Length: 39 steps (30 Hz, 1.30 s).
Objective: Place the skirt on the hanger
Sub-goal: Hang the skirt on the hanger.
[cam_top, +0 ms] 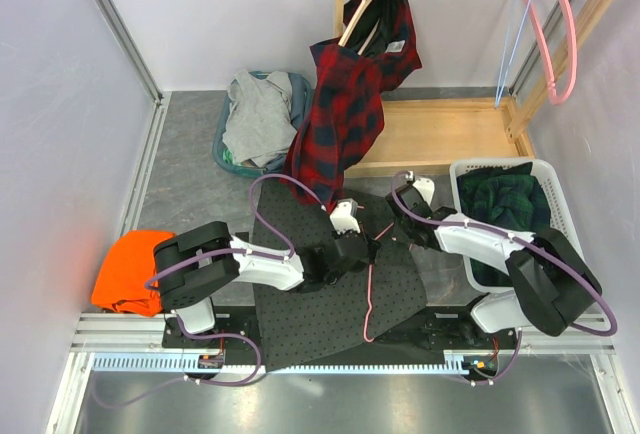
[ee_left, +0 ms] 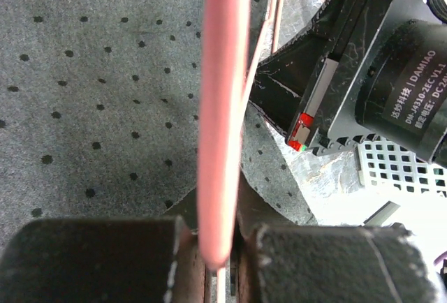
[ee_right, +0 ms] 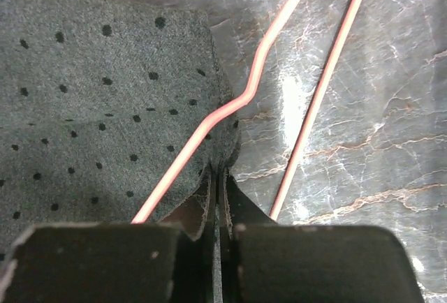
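The grey skirt with black dots [cam_top: 318,289] lies flat on the table between the arms. A thin pink hanger [cam_top: 369,294] rests across its right part. My left gripper [cam_top: 352,246] is shut on the hanger; in the left wrist view the pink bar [ee_left: 222,107] runs up from between the pads [ee_left: 220,247] over the skirt [ee_left: 91,93]. My right gripper [cam_top: 386,230] is shut on the skirt's edge: in the right wrist view the fabric corner [ee_right: 216,151] is pinched at the gripper [ee_right: 218,177], with the hanger wire [ee_right: 209,121] lying across the skirt [ee_right: 91,93].
A wooden rack [cam_top: 440,134] at the back holds a red plaid shirt [cam_top: 345,104] and a second pink hanger [cam_top: 555,24]. A white basket of dark clothes [cam_top: 515,209] stands right, a teal basket of grey clothes [cam_top: 258,119] back left, an orange cloth [cam_top: 125,272] left.
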Tool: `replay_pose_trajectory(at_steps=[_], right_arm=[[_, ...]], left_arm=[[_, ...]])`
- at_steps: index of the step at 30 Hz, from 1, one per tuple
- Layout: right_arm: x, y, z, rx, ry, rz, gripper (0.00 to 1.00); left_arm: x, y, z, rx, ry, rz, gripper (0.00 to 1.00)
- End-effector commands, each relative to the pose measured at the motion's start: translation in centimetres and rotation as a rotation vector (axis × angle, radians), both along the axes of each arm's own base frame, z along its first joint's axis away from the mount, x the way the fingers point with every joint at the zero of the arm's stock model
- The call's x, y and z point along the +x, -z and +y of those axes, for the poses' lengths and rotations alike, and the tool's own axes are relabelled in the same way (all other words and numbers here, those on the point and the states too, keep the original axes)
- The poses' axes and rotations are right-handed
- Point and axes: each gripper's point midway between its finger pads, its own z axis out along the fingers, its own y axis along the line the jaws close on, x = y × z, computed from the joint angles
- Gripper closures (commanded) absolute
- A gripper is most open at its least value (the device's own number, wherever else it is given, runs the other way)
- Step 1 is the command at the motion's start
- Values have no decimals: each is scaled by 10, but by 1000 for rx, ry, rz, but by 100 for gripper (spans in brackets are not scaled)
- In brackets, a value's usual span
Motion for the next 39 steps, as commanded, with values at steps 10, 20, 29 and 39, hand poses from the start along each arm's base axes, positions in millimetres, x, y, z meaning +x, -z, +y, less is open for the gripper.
replay_pose_trajectory(at_steps=[10,20,29,39], right_arm=[[-52,-23,-18,55,-8,69,100],[-49,-47,-55,-35,159,-37,100],[-40,-45,-73,-58,295,-129,100],[-18,-37,-58,-103,252,-101,100]], left_arm=[[17,25,50,250,-143,-60,98],[21,23,73,295,-223,-65,98],[20,23,91,333,-264,-67,98],[15,25,111,427,-240,-87,98]])
